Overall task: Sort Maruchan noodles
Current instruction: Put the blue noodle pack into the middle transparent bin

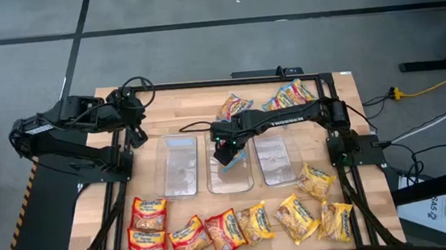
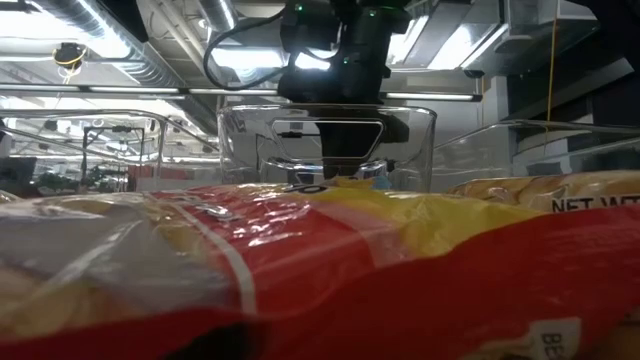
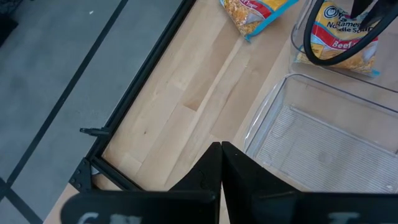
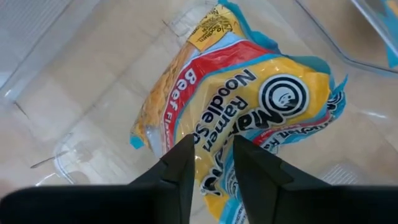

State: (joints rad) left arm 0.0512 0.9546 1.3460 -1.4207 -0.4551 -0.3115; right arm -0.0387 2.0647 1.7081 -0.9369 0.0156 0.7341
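Observation:
My right gripper (image 1: 225, 147) reaches over the middle clear tub (image 1: 229, 181) and is partly open above a blue-trimmed beef noodle packet (image 4: 249, 93). Three more blue-trimmed packets (image 1: 233, 106) (image 1: 289, 95) lie flat at the table's far edge. Red-orange packets (image 1: 148, 214) and yellow packets (image 1: 297, 217) lie flat in a row along the near edge. My left gripper (image 1: 137, 136) is shut and empty at the far left, beside the left tub (image 1: 180, 168); its shut fingers also show in the left wrist view (image 3: 221, 163). My right gripper holds its two fingers (image 4: 183, 163) apart over the packet, coming from above and pointing down. The packet lies below the fingers, inside the middle tub's walls.
Three clear tubs stand side by side mid-table; the right one (image 1: 279, 159) and the left one hold nothing. In the low view a red and yellow packet (image 2: 300, 260) fills the foreground. A black frame (image 1: 123, 190) borders the wooden table.

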